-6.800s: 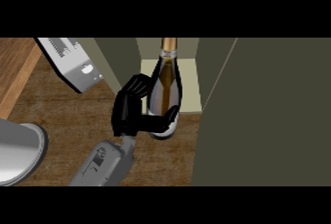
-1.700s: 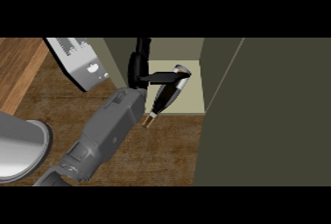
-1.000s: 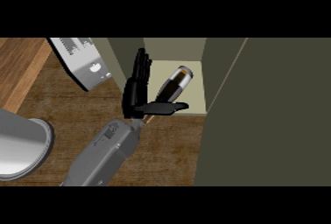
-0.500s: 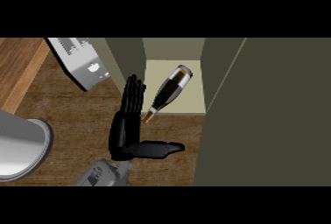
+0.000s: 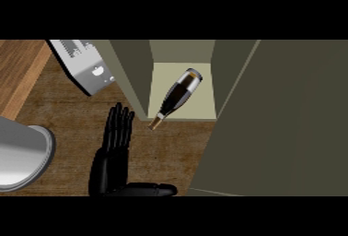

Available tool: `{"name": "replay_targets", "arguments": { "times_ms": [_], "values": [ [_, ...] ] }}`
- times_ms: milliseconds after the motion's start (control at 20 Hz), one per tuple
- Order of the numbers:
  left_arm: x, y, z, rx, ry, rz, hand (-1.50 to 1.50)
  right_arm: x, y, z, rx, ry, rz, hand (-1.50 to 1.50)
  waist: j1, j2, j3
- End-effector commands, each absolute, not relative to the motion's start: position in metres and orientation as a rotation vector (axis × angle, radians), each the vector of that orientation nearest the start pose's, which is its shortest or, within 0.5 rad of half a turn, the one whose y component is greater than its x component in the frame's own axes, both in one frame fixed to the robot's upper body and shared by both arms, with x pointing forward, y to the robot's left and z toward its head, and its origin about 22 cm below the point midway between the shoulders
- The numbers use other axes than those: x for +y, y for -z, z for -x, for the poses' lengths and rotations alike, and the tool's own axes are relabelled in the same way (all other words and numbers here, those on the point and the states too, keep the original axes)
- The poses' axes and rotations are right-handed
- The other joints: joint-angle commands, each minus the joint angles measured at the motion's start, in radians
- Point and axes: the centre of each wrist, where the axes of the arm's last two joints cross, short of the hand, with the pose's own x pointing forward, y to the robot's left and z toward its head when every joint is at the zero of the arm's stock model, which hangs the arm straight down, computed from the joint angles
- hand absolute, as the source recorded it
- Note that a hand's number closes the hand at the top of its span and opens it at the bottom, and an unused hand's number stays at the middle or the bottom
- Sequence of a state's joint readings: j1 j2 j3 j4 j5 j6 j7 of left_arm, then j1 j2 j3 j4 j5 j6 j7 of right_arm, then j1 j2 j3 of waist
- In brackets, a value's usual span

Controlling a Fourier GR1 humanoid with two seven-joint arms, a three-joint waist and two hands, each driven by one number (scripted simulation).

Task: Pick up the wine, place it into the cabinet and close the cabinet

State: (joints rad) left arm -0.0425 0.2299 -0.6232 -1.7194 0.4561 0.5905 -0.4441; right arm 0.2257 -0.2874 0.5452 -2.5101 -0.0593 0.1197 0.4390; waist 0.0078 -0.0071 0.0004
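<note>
Already the robot hand (image 5: 112, 154) is released; the wine (image 5: 178, 94) lies tipped, neck past the cabinet (image 5: 136, 73) edge, so the door (image 5: 285, 115) could strike it.

Apart from a white apple-shaped logo on the grey appliance, no text, label, brand, number or sign can be read anywhere. The wine bottle (image 5: 178, 96), lying tilted in the open cabinet (image 5: 182, 94), shows only a dark body with a pale band near its base and no legible label. The grey appliance (image 5: 85, 64) at the upper left of the desk (image 5: 65, 120) carries rows of small pale marks on its top face and the logo on its side, but the marks are too small to make out as letters or figures.
</note>
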Motion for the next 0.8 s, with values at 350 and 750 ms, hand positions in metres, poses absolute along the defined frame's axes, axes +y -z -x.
{"name": "replay_targets", "arguments": {
  "times_ms": [350,750],
  "values": [
    [0.202,-0.035,-0.171,-1.9,-0.162,0.158,-1.5,-0.157,-0.195,-0.072,-1.719,-0.775,-0.687,1.5,-0.002,-0.001,-0.004],
    [0.244,-0.034,-0.145,-1.922,-0.189,0.15,-1.5,-0.13,-0.201,-0.083,-1.641,-0.772,-0.756,1.5,0.018,-0.002,-0.006]
  ]
}}
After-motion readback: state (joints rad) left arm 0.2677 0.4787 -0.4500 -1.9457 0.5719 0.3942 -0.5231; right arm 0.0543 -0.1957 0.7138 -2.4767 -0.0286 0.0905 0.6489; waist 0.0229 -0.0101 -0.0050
